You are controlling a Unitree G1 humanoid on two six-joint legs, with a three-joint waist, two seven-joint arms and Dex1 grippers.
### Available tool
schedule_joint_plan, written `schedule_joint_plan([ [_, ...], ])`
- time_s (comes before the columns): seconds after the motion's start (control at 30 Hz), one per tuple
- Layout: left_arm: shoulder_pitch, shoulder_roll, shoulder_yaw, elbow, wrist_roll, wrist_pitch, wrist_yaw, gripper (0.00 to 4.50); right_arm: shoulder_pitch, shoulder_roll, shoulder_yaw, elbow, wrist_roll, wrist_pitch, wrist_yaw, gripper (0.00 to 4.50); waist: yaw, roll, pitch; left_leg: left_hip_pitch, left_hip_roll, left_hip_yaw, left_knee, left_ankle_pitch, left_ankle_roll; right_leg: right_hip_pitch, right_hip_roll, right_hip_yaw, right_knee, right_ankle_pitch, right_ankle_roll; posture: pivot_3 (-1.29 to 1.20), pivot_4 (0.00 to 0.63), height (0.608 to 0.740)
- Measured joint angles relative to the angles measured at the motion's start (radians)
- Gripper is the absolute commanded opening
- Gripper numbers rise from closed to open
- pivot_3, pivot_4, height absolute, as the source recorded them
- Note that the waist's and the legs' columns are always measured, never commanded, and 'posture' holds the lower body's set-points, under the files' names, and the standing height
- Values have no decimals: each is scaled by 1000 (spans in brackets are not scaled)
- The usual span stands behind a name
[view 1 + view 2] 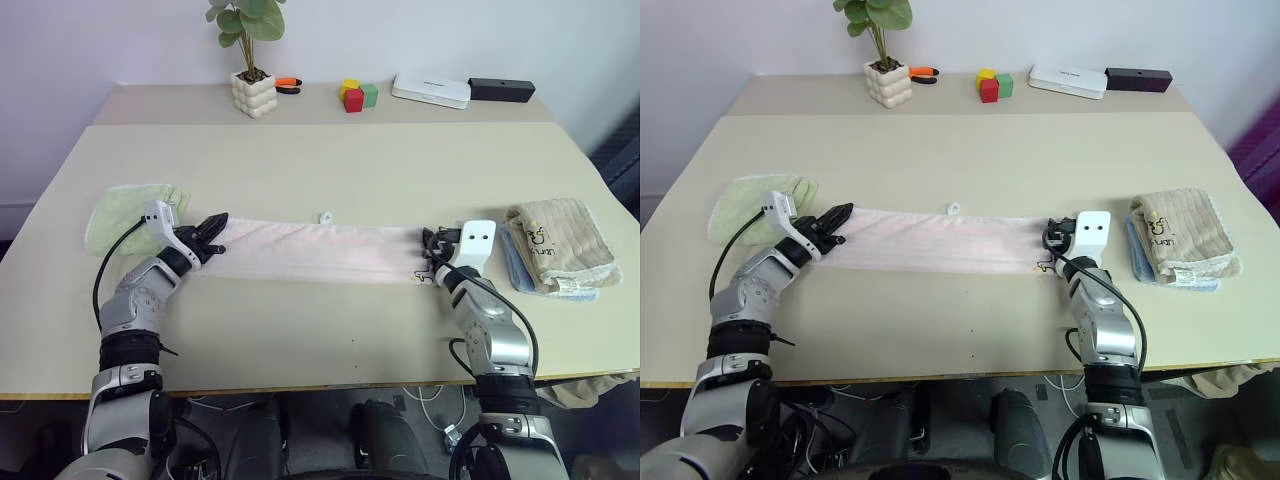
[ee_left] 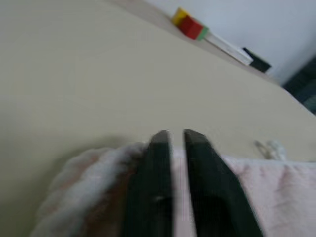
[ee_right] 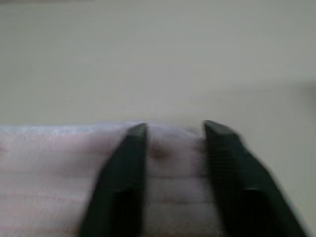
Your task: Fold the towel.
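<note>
Towel (image 1: 310, 250) flat, folded lengthwise. L gripper (image 1: 215, 228) fingers narrowly parted, R gripper (image 3: 175, 129) wider; neither gripping. You: lift both clear evenly, don't snag pile.

Towel laid across the desk between two other cloths

The towel (image 1: 315, 250) is stretched sideways across the desk (image 1: 330, 165), with the left hand (image 1: 212, 231) at its left end and the right hand (image 1: 432, 243) at its right; a crumpled cloth (image 1: 125, 212) lies left, a folded towel (image 1: 560, 243) right, a potted plant (image 1: 250, 60) and toy blocks (image 1: 355, 96) behind.
</note>
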Motion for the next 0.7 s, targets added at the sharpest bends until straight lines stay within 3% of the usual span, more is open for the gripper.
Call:
schedule_joint_plan([
  [0.07,10,6,-34,-28,16,-16,-35,2882,1,1,-29,-68,55,61,-3,4439,0,0,0,0,0,0,0,0,0,0,0,0,0,0,0,0,150,735],
  [0.17,13,19,-75,-77,36,-47,-92,4300,2,24,-139,-159,224,200,-43,4500,2,0,0,0,0,0,0,0,0,0,0,0,0,0,0,0,150,735],
  [0.33,5,82,-104,-151,26,-74,-247,4410,68,28,-311,-330,541,429,-149,4500,-1,0,0,0,0,0,-1,0,0,0,0,0,-1,0,0,0,150,735],
  [0.43,6,151,-120,-161,-5,-79,-435,4410,176,45,-365,-437,745,525,-232,4500,-2,0,0,0,1,0,-2,0,0,-1,0,0,-1,0,-1,0,150,735],
  [0.7,-25,258,-120,-139,-85,-14,-732,4410,318,79,-385,-507,1034,537,-449,4500,-2,0,0,-1,0,-1,-2,-1,1,-1,0,0,-2,0,-1,0,150,735],
])
